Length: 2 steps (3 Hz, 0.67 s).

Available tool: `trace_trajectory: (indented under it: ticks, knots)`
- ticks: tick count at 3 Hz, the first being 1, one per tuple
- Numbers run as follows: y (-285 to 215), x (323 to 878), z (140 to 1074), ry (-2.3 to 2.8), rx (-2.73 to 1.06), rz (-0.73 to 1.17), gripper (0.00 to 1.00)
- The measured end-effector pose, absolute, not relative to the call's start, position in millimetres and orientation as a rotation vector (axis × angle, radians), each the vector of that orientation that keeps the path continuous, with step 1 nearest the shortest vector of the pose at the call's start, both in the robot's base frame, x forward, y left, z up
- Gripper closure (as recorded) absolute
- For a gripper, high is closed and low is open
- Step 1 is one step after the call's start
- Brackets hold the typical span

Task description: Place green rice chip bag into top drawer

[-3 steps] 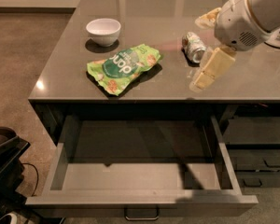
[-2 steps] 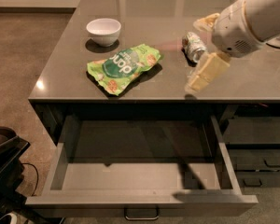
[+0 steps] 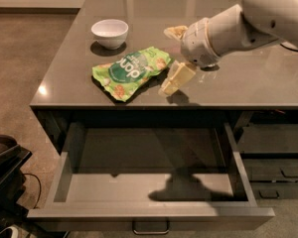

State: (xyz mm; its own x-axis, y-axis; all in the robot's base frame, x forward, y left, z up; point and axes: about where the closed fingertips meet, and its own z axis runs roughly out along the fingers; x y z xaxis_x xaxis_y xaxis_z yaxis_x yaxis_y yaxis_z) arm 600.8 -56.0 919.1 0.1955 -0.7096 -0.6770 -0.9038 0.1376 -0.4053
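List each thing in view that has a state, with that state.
green rice chip bag: lying flat on the countertop, not held.
top drawer: pulled open, bag not inside.
gripper: just right of the bag, low over the countertop.
white bowl: upright, behind the bag.
narrow drawers at right: shut.

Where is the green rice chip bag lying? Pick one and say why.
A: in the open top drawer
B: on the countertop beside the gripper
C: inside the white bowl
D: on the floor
B: the green rice chip bag lies flat on the countertop, with the gripper close beside it, while the open top drawer below does not hold it.
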Motion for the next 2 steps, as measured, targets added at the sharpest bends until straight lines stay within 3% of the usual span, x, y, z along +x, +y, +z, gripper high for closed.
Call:
trace_trajectory:
  ticks: [2]
  knots:
    - [-57.0,601.4,908.4,1.577,-1.593,0.295,0.0]
